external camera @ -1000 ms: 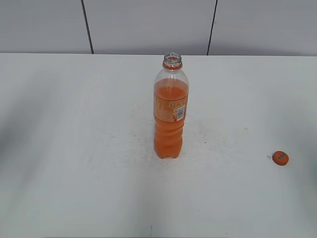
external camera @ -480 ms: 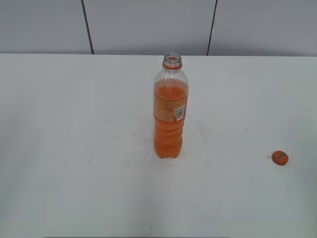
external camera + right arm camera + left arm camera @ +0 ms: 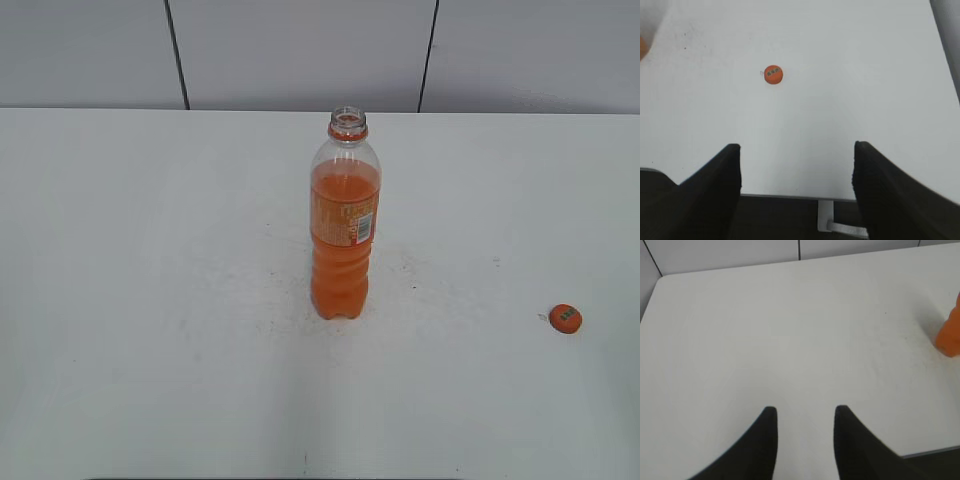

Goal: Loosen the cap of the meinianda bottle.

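Note:
The meinianda bottle (image 3: 344, 225) stands upright mid-table, its mouth open, with no cap on it; its orange base shows at the right edge of the left wrist view (image 3: 950, 335). The small orange cap (image 3: 566, 318) lies on the table far to the bottle's right, also in the right wrist view (image 3: 773, 74). My left gripper (image 3: 802, 412) is open and empty over bare table left of the bottle. My right gripper (image 3: 797, 150) is open and empty at the table's front edge, short of the cap. Neither gripper shows in the exterior view.
The white table (image 3: 150, 250) has faint dark specks around the bottle. A grey panelled wall (image 3: 300, 50) runs behind it. The table's front edge and a white bracket (image 3: 826, 220) show below my right gripper.

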`<action>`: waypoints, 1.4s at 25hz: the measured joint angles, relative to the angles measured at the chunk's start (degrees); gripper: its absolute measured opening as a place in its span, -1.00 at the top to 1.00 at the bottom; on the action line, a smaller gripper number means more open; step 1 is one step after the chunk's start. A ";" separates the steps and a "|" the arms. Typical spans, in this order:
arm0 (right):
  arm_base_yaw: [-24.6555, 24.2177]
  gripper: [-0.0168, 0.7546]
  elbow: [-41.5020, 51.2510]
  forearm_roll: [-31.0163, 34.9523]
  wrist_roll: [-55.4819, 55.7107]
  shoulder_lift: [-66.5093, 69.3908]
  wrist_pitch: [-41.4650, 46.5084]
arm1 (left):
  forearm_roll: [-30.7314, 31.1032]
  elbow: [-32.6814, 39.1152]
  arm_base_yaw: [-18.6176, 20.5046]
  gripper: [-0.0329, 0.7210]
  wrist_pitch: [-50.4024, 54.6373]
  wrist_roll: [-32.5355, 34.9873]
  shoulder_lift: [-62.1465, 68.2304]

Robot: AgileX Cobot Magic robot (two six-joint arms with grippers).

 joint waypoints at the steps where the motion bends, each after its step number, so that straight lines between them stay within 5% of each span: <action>1: 0.00 -0.40 0.23 0.00 -0.03 -0.98 -0.45 | 0.00 0.02 0.00 0.27 -0.07 0.00 -1.03; 26: 0.00 -0.40 0.51 0.00 -1.34 -5.32 -1.39 | -2.73 1.74 0.00 0.27 -4.19 0.45 -3.19; 35: 0.00 -0.40 0.51 0.00 -1.39 -5.32 -1.39 | -2.68 1.74 3.66 0.27 -4.28 0.45 -3.19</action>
